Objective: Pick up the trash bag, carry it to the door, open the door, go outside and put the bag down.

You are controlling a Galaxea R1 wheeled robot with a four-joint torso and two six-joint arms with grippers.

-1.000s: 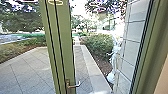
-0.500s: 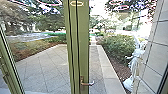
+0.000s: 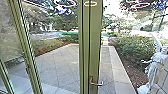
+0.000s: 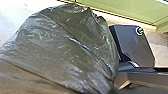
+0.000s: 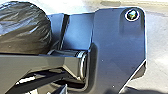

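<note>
Though rounded, trash bag [image 4: 62, 50], axis unclear.

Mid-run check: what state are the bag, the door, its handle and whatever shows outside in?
Trash bag: bulging, its plastic creased.
Green-framed door: cannot tell whether shut or ajar.
Lever handle: roughly level.
Paved yard: in daylight.
Bush: in leaf, green.
</note>
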